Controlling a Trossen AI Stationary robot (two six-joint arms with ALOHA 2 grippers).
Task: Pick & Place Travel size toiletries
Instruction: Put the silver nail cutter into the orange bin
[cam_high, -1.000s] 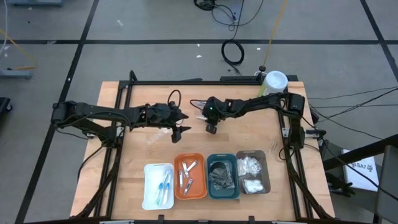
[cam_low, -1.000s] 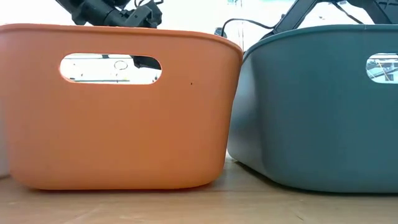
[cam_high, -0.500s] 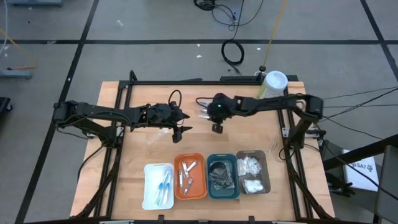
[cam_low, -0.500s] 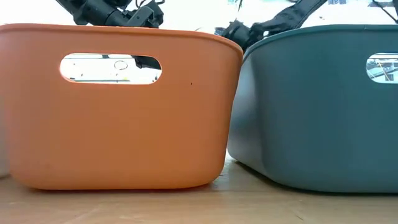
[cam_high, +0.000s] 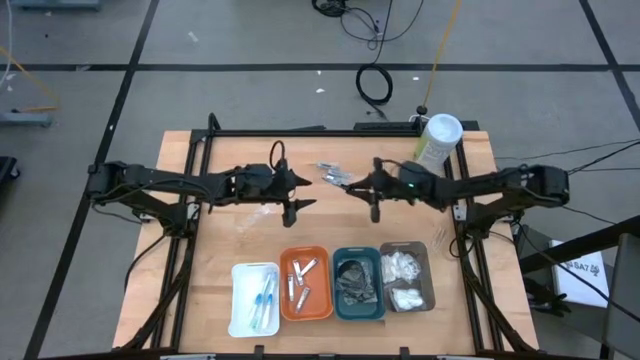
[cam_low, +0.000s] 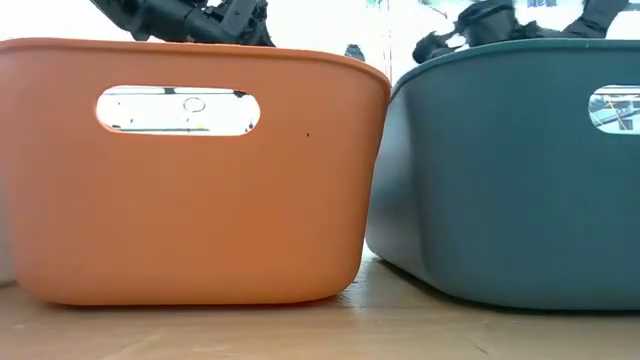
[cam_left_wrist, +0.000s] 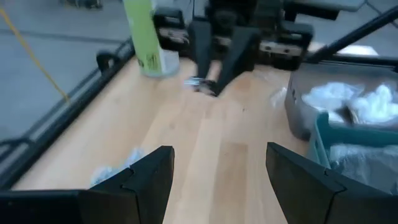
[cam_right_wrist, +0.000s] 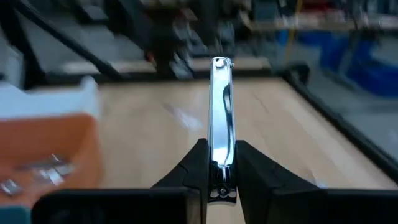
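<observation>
My right gripper (cam_right_wrist: 216, 163) is clamped on a silvery metal piece (cam_right_wrist: 221, 112), which sticks straight out from between the fingers. It hangs over the middle of the desk (cam_high: 220, 250), behind the teal tray (cam_high: 357, 284) and grey tray (cam_high: 405, 277). My left gripper (cam_high: 296, 205) hovers behind the orange tray (cam_high: 306, 284), jaws apart and holding nothing. More metal pieces lie in the orange tray, and a few loose toiletries (cam_high: 332, 174) sit near the desk's far edge.
</observation>
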